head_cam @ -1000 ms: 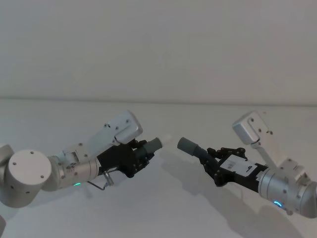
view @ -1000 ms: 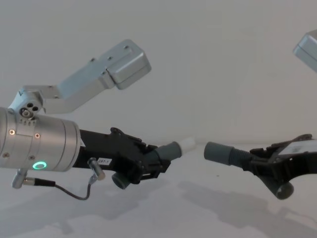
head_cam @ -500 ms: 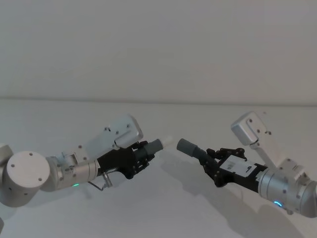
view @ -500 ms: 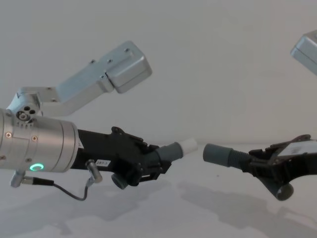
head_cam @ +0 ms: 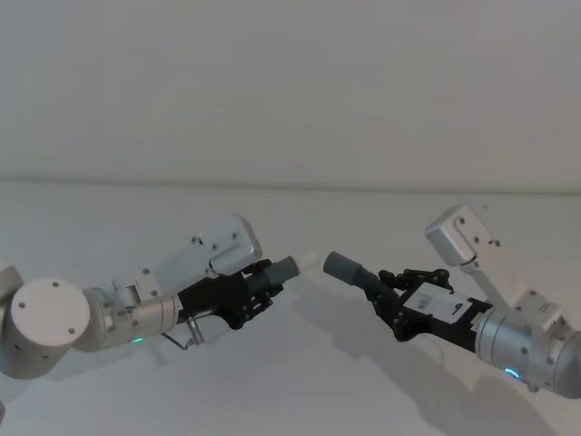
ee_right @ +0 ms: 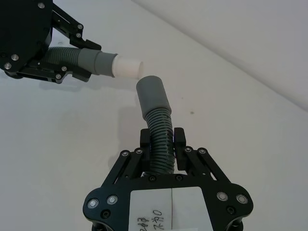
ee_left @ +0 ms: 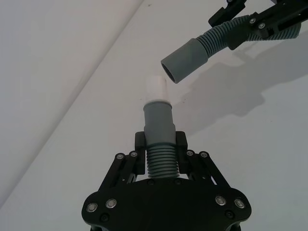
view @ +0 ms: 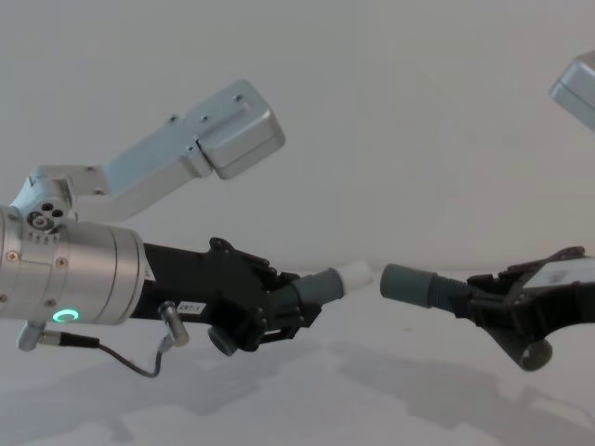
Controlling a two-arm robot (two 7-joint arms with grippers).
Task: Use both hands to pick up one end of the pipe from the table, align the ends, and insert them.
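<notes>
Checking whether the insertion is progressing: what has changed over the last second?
The left gripper carried its whitish-tipped end toward the socket end held by the right gripper, narrowing the gap. Both grips stayed shut on the hoses; the ends are not yet touching.

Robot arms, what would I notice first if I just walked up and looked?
Two black claws meet in mid-air above the white table, each holding a grey bendy hose. The left gripper points its hose's white tip at the open socket of the hose in the right gripper. The two ends almost touch, with a small gap between them, and a green ring glows on the left wrist.
</notes>
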